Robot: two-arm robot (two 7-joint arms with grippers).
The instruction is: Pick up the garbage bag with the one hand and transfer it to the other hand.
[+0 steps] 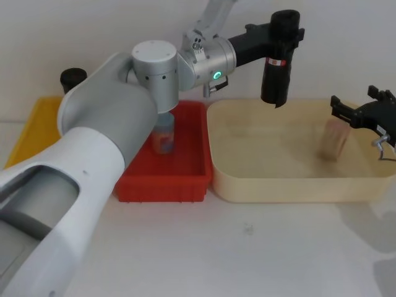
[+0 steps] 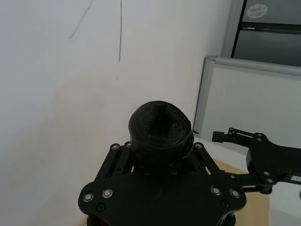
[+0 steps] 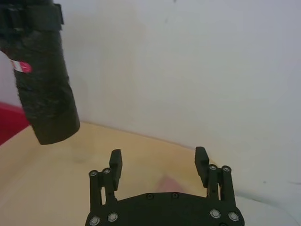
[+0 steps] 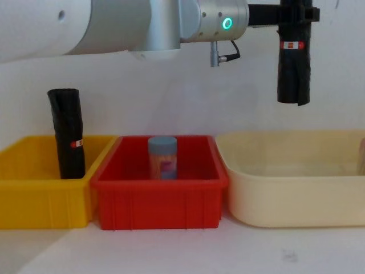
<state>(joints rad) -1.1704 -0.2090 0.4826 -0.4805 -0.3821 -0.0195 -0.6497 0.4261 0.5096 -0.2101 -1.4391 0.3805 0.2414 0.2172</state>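
While it hangs upright in the air, clear of every bin, the garbage bag (image 1: 275, 77) is held near its top end by the left end effector (image 1: 284, 34). That end effector reaches in sideways from the arm with the green wrist light. Its fingers are closed on the black roll just above the red-and-white label band (image 4: 291, 44), and most of the roll hangs free below the grip. In the chest view the garbage bag (image 4: 293, 63) sits high at the upper right, well above the cream tub (image 4: 285, 200). The head view puts its lower end over the tub's back rim. The left wrist view looks down on the roll's crumpled top (image 2: 160, 127), which is seated between the fingers.

The right end effector (image 1: 354, 96) hovers over the right side of the cream tub (image 1: 272, 185), apart from the bag. Its two fingers (image 3: 115, 162) are spread wide with nothing between them.

Left of the tub stands a red bin (image 1: 167, 185) with a grey-blue capped canister (image 4: 163, 157) upright inside. Beyond it, a yellow bin (image 4: 34, 194) holds a second black roll (image 4: 67, 134) standing upright. All three containers rest side by side on the white worktop (image 1: 247, 247).
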